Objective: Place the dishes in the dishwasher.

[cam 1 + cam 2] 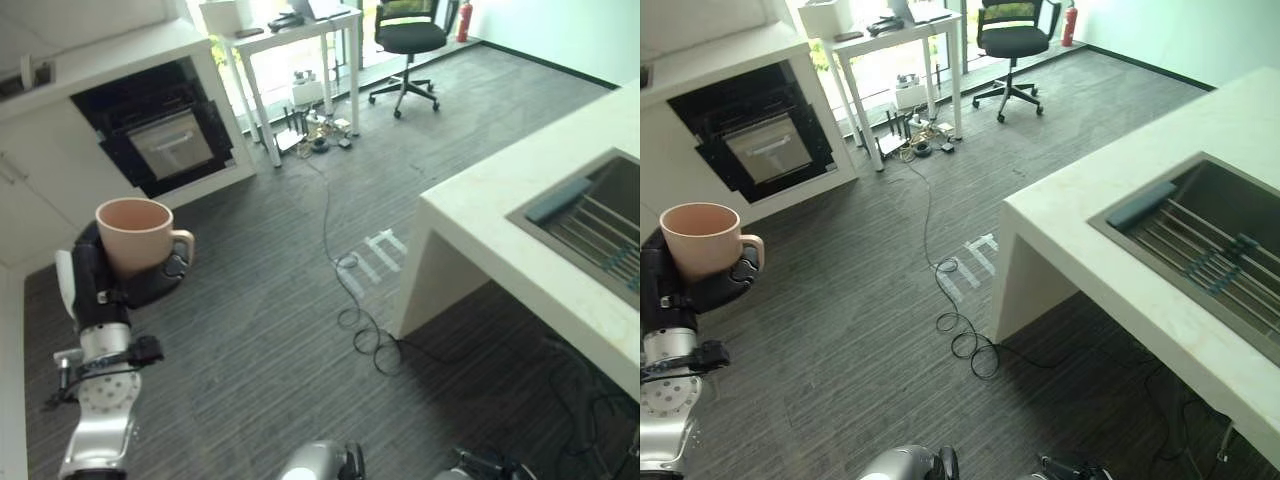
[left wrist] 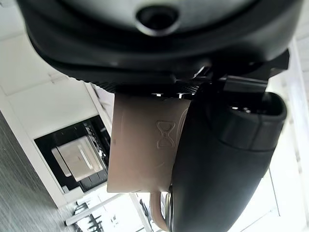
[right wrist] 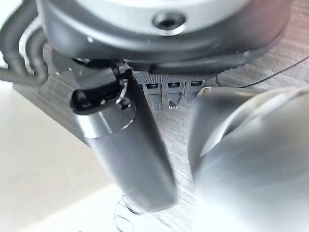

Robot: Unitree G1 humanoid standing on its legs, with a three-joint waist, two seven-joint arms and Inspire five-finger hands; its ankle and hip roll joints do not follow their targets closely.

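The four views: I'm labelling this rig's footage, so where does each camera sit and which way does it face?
Left eye view: on the head, looking down at the grey floor; left hand holds the upright pink ceramic mug.
Right eye view: beside it, same scene, white counter with its sunken sink.
Left wrist view: along the left hand, mug wall close.
Right wrist view: along the right hand, floor beyond.
Both eye views and the left wrist view share the black built-in oven.

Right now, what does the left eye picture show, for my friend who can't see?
The robot's left hand holds a pink mug upright above a grey carpet. A white counter with a sink stands at the right, a black office chair far behind.
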